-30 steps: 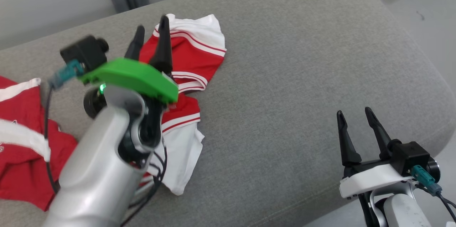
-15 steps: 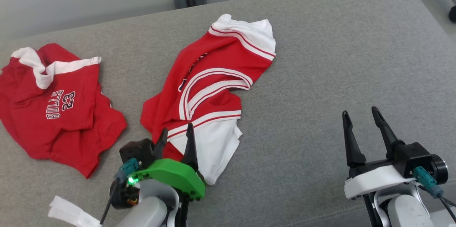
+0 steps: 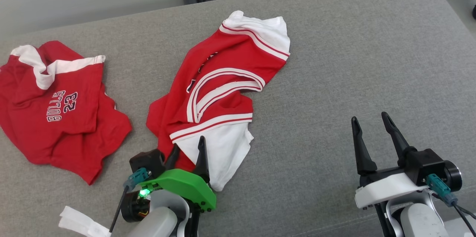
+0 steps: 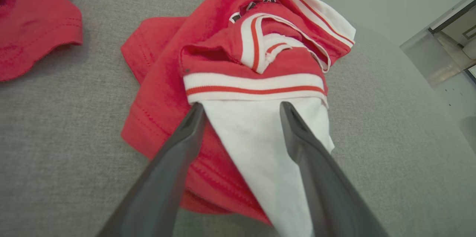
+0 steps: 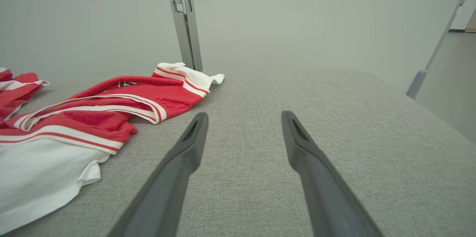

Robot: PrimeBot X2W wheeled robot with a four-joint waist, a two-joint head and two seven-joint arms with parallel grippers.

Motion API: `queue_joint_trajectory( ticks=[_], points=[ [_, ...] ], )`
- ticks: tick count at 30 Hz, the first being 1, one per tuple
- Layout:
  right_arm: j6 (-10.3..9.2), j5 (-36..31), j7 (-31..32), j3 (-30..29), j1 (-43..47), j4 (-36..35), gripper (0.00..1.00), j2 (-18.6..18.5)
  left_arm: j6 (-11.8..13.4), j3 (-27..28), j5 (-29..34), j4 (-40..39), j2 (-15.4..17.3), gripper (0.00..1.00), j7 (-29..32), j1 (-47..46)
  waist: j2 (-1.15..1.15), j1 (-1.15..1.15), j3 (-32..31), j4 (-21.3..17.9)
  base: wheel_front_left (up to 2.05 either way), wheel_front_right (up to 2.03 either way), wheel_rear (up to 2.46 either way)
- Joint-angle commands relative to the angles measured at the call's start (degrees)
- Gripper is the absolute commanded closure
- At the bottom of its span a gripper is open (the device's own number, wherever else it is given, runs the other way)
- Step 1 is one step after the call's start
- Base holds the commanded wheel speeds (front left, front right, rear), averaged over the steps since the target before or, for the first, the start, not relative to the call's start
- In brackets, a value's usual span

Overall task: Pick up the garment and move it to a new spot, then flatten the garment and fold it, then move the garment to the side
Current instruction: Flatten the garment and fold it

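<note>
**Left gripper poised at the jersey's white hem, nothing held**

The garment (image 3: 219, 92), a red jersey with white striped bands, lay crumpled and half turned over itself near the middle of the grey cushion (image 3: 353, 51). Its white lower part pointed toward the robot. It was neither flat nor folded, so the work stood at or near the first pick-up, or at best at the start of the flattening; the pictures alone did not decide between the two.

The left gripper (image 3: 189, 144) sat at the near end of the cloth with its jaws spread wide. In the left wrist view its two dark fingers straddled the white panel just below the striped band. They gripped nothing. Whether the tips rested on the fabric or hung just above it could not be told from that angle.

The right gripper (image 3: 369, 117) stood well apart from the garment over bare cushion, jaws equally wide and empty.

A second red shirt (image 3: 59, 106) with printed lettering lay apart on the robot's left, and a small white strip (image 3: 78, 224) lay near the left arm.

The next move probably called for the left fingers to sink into the white hem and close on one layer. The right arm would then need to come across for the opposite edge, so the cloth could be lifted without bunching further.
</note>
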Motion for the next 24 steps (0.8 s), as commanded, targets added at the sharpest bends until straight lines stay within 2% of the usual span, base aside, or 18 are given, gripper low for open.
queue_joint_trajectory(
  ticks=[1,2,6,9,14,18,24],
  points=[
    [-0.03,0.29,-0.21,-0.08,-0.36,0.16,0.0,-0.11,-0.4,0.23,-0.17,0.48,-0.06,0.48,-0.37,-1.01,0.0,0.0,-0.02,-0.28,0.0,0.0,0.0],
    [-0.03,0.45,-0.21,-0.1,-0.42,0.19,0.0,-0.11,-0.59,0.29,-0.26,0.68,-0.15,1.0,-0.45,-1.15,0.0,0.0,-0.06,-0.47,0.0,0.0,0.0],
    [-0.02,1.02,-0.21,0.09,-0.32,0.35,0.0,-0.11,-1.37,-0.4,0.82,1.09,0.19,1.0,-0.52,-2.2,0.0,0.0,-0.4,-1.23,0.0,0.0,0.0],
    [-0.03,1.4,-0.21,-0.08,-0.13,0.41,0.0,-0.1,-0.96,-1.88,3.03,-0.78,0.84,1.0,-0.26,-3.72,0.0,0.0,-0.61,-1.66,0.0,0.0,0.0],
    [-0.02,2.05,-0.21,0.33,-0.11,0.81,0.0,-0.1,-1.04,-6.79,7.39,-7.42,1.15,1.0,4.58,-9.36,0.0,0.0,-1.17,-2.91,0.0,0.0,0.0],
    [-0.02,3.07,-0.21,1.84,-1.63,1.06,0.0,-0.1,-2.41,-10.7,9.73,-7.56,-1.31,1.0,9.91,-16.18,0.0,0.0,-0.77,-5.75,0.0,0.0,0.0],
    [-0.03,5.35,-0.21,3.61,-2.91,1.68,0.0,-0.09,-6.35,-15.75,11.97,1.88,-6.42,1.0,14.62,-25.49,0.0,0.0,0.53,-12.75,0.0,0.0,0.0]
  ],
)
